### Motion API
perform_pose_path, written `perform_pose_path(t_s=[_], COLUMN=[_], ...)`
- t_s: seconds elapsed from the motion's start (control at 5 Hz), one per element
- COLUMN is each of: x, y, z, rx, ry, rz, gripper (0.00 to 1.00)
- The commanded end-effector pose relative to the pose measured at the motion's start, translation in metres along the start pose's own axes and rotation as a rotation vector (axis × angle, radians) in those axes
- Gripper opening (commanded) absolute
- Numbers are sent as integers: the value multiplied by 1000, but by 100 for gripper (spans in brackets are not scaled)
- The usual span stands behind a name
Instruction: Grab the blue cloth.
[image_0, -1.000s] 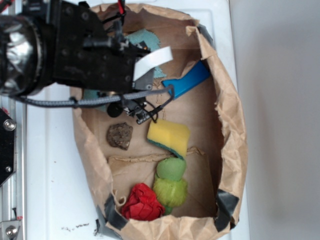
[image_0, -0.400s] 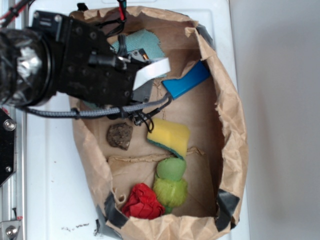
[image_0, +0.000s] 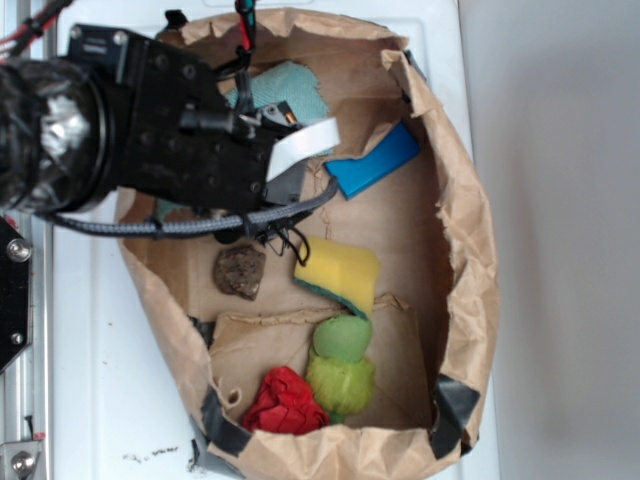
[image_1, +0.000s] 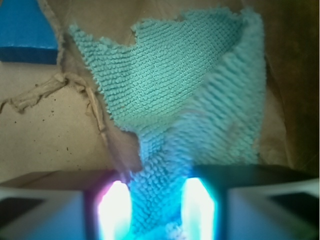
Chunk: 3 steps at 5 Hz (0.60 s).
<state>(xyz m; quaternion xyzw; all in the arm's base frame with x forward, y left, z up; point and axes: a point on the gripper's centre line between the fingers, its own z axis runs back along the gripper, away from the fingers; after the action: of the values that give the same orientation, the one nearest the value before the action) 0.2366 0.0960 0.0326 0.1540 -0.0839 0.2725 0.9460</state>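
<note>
the blue cloth (image_1: 200, 95) lies in the upper left of the paper bag (image_0: 470, 250), mostly hidden under the arm in the outside view. in the wrist view, the gripper (image_1: 156, 210) has its two fingers (image_1: 112, 210) pinched on a fold of the cloth. the grab looks done, so next comes a slow lift straight up.

Readable text: none | Labels, brands, numbers, signs: none legible in either view | Arm housing (image_0: 150, 130): plain black, no legible marking | Paper bag (image_0: 465, 230): plain brown, unprinted | Wrist view: no lettering anywhere
</note>
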Motion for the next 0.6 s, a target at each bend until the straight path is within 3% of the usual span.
perform_pose_path(t_s=[0.0,0.4], x=[10,18], y=[4,5], z=[10,23], rx=[-20,-50], ry=[-45,-49], rz=[17,24], gripper=[0,0])
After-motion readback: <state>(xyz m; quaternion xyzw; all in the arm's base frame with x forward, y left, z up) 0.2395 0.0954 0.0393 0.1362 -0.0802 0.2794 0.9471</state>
